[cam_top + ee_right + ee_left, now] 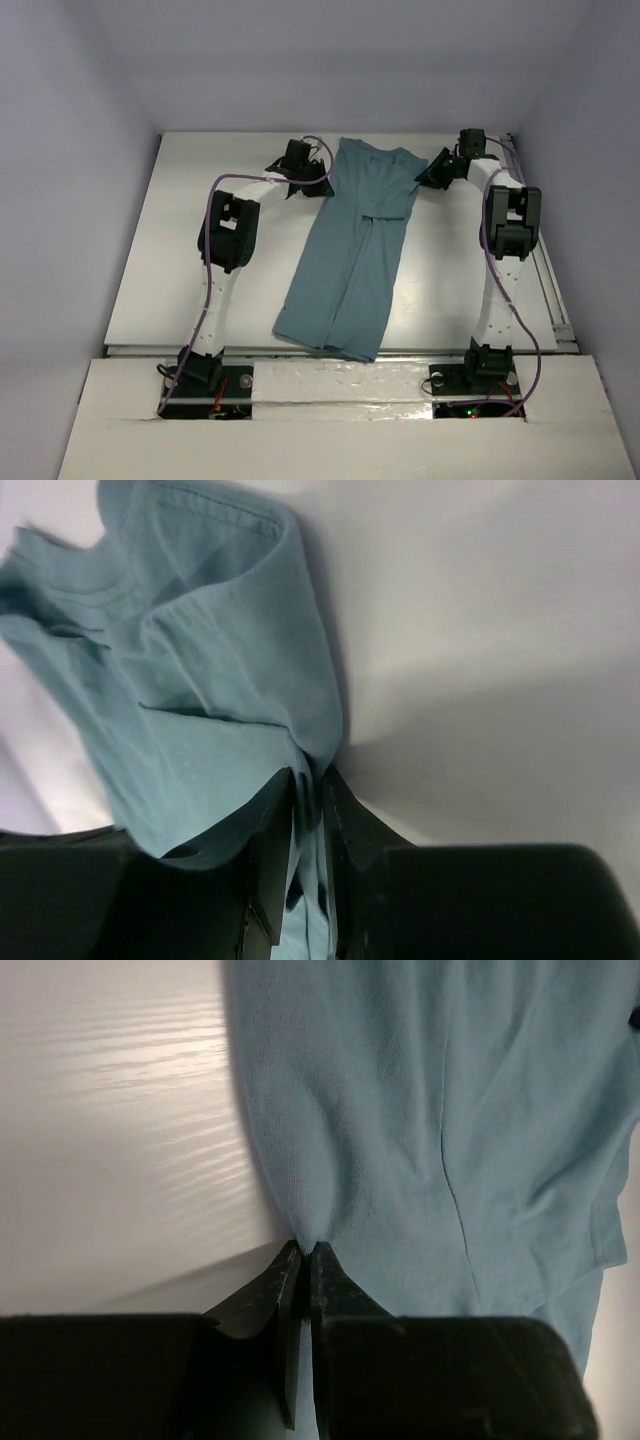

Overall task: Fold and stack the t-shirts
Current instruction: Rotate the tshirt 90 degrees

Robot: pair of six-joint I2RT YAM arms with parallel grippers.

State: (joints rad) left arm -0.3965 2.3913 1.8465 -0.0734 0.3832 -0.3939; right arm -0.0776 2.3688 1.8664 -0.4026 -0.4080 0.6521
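Observation:
The teal t-shirt (350,250) lies lengthwise on the white table (180,220), folded into a long narrow strip from the far edge to the near edge. My left gripper (318,182) is shut on the shirt's far left edge; the left wrist view shows the cloth (400,1120) pinched between the black fingertips (330,1280). My right gripper (428,175) is shut on the far right corner; in the right wrist view bunched cloth (200,700) with a hem runs down between the fingers (355,825).
White walls enclose the table on the left, far and right sides. A metal rail (555,300) runs along the right edge. The arm bases (200,375) sit at the near edge, each side of the shirt's lower end.

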